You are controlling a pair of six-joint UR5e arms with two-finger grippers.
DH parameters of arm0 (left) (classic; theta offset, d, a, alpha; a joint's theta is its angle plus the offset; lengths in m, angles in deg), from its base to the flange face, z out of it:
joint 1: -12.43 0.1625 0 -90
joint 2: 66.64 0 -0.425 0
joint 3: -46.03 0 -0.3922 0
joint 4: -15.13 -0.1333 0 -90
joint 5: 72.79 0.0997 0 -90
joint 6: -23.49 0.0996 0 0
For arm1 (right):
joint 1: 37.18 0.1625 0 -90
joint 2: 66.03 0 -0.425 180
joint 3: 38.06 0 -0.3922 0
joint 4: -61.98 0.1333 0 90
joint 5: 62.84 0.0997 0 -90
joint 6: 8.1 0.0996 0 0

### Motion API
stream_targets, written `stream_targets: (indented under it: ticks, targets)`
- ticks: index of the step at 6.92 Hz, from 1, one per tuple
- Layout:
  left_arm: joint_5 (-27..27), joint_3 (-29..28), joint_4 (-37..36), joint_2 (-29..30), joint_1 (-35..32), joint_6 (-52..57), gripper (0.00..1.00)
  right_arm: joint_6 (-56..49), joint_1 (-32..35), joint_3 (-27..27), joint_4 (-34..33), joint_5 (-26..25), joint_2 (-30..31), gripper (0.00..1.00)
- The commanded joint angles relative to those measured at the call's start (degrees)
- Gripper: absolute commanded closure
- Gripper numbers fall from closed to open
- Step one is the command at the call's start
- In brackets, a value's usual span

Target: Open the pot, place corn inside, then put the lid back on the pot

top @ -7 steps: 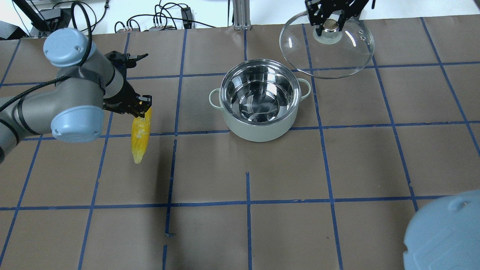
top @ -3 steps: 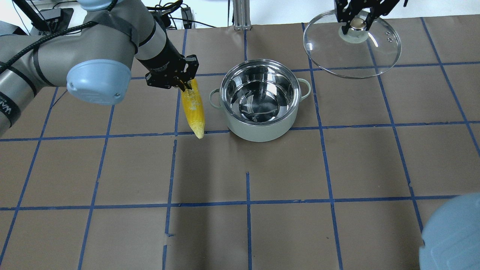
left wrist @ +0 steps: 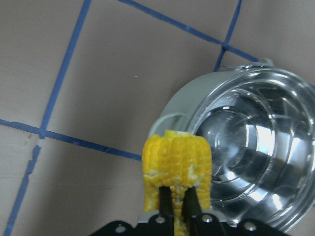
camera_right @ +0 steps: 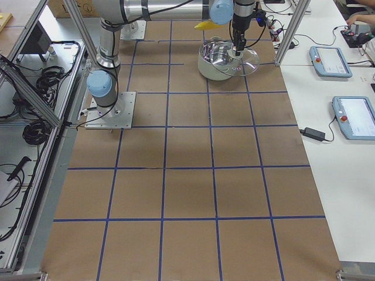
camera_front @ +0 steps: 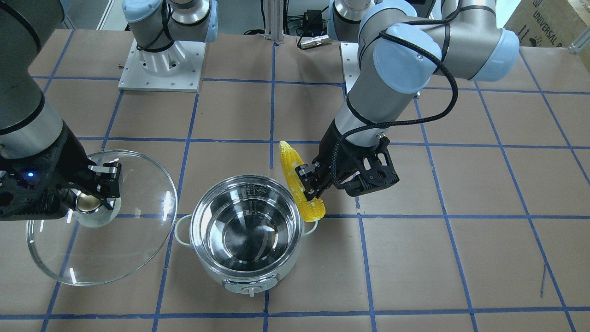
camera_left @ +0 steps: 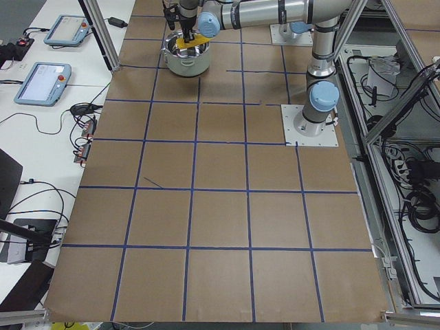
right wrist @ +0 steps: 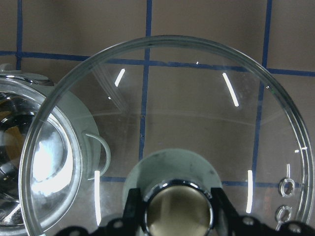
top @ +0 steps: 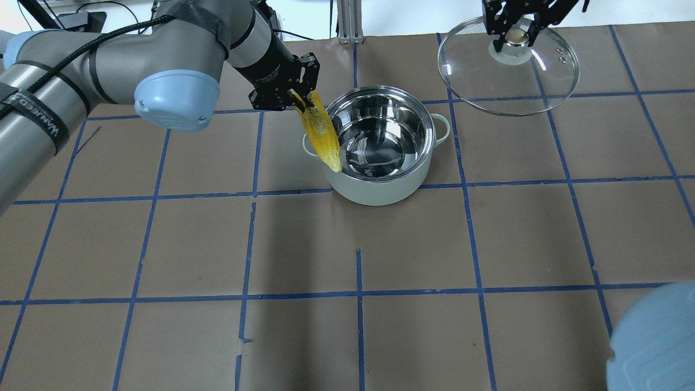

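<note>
The pot point(top: 374, 193) stands uncovered toward the far middle of the taped table point(top: 412, 244), its steel mouth unobstructed. The lid point(top: 483, 89) sits off to its right near the table's far edge, the right gripper point(top: 515, 37) pinched on its knob. The left gripper point(top: 300, 101) clamps the corn's point(top: 321, 133) thick end; the cob slants over the pot's left rim

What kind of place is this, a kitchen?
Probably a robot lab, not a kitchen: a robot arm is bolted to a table marked with a tape grid, a control tablet lies beside it, and cables run along the frame.
</note>
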State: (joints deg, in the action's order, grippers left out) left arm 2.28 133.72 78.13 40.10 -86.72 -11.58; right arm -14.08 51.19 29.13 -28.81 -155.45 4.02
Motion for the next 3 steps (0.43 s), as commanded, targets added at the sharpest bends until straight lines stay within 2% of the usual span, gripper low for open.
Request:
stream_targets:
  ticks: [1, 2, 3]
  targets:
    - [-0.1, -6.1, -4.4, 7.9, -3.4, -5.8, 0.82, 0.0, 0.1, 0.0, 0.0, 0.1, 0.1, 0.71]
    - [0.3, -9.2, -4.3, 10.7, -4.2, -6.5, 0.74, 0.0, 0.1, 0.0, 0.1, 0.1, 0.1, 0.71]
    - [0.5, -9.1, -4.2, 11.3, -4.4, -6.7, 0.02, 0.0, 0.1, 0.0, 0.1, 0.1, 0.3, 0.71]
